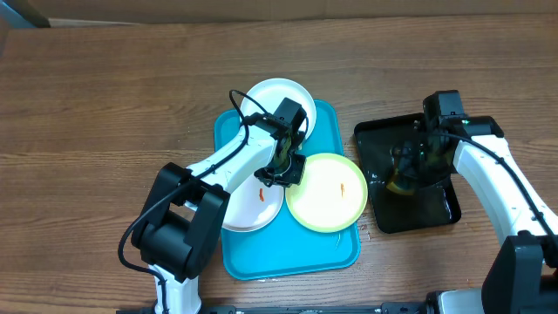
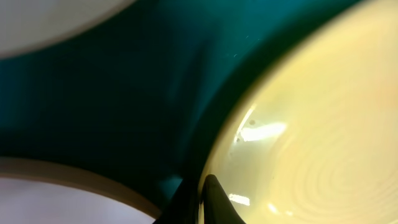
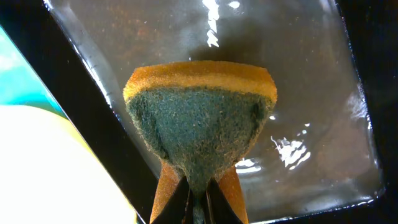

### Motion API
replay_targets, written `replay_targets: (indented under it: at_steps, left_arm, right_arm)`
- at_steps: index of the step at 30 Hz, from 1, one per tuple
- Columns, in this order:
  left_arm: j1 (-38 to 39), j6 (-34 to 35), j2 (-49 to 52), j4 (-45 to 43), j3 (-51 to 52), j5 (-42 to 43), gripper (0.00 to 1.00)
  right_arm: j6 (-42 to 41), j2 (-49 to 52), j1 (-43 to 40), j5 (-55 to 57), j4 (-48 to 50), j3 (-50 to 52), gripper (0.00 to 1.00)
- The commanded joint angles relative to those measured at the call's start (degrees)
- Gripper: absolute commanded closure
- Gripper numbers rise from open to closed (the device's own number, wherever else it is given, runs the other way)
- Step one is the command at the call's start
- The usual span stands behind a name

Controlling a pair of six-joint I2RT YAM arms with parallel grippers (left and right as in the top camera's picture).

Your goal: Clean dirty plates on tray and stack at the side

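The turquoise tray (image 1: 288,257) holds three plates: a white plate (image 1: 270,100) at its far end, a white plate (image 1: 248,205) with a red smear at its left, and a yellow-green rimmed plate (image 1: 327,192) with an orange smear at its right. My left gripper (image 1: 286,170) is shut on the left rim of the yellow-green plate (image 2: 311,124), one finger on each side (image 2: 202,199). My right gripper (image 3: 199,202) is shut on an orange and green sponge (image 3: 199,118) over the black tray.
The glossy black tray (image 1: 418,214) stands right of the turquoise tray and holds a film of water (image 3: 311,93). The yellow-green plate's edge (image 3: 50,168) lies close to its left side. Wooden table surrounds both trays.
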State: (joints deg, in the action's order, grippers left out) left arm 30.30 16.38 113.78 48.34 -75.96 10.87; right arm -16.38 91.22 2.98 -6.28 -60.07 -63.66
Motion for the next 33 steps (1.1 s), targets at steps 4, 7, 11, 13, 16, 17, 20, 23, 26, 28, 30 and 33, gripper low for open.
replay_targets:
  at_steps: [4,7,11,13,16,17,20,23,26,28,30,33]
  left_arm:
    - [0.0,-1.0,0.9,1.3,0.3,-6.0,0.96]
    - [0.0,1.4,0.9,1.4,0.3,-6.0,0.96]
    - [0.0,2.1,0.9,1.0,0.3,-5.4,0.96]
    - [0.0,2.1,0.9,1.1,0.3,-4.9,0.96]
    - [0.0,2.2,0.9,1.1,0.3,-2.8,0.96]
    - [0.0,2.7,0.9,1.1,0.3,-1.9,0.96]
    - [-0.1,3.9,0.9,0.9,0.3,-0.8,0.96]
    - [-0.3,4.8,0.9,0.7,0.3,-0.3,0.96]
    - [-0.3,4.9,0.9,0.5,0.3,-0.3,0.96]
    - [-0.3,4.9,0.9,0.4,0.3,-0.3,0.96]
    - [-0.3,5.1,0.9,0.5,0.3,-0.3,0.96]
    - [-0.4,5.3,0.9,0.4,0.3,-0.3,0.96]
  right_arm:
    - [4.6,-2.6,0.0,-5.0,0.1,-1.4,0.96]
    - [7.1,-4.6,1.4,-7.7,0.2,-1.6,0.96]
    - [9.4,-7.0,6.4,-11.8,1.0,-1.7,0.96]
    - [8.2,-7.2,10.0,-12.2,1.6,-1.7,0.96]
    - [2.0,-6.8,15.6,-11.7,3.5,-1.2,0.96]
    - [-2.5,-6.4,17.9,-11.2,5.1,-0.6,0.96]
    - [-9.7,-5.2,21.4,-9.1,8.4,0.4,0.96]
    - [-16.1,-3.2,24.9,-7.7,12.4,1.7,0.96]
    - [-21.7,0.1,27.5,-4.2,15.3,2.7,0.96]
    - [-24.7,2.1,28.0,-2.0,16.2,3.1,0.96]
    - [-25.6,4.2,28.1,-1.4,17.2,3.3,0.96]
    - [-25.9,7.7,27.5,-0.2,17.3,3.3,0.96]
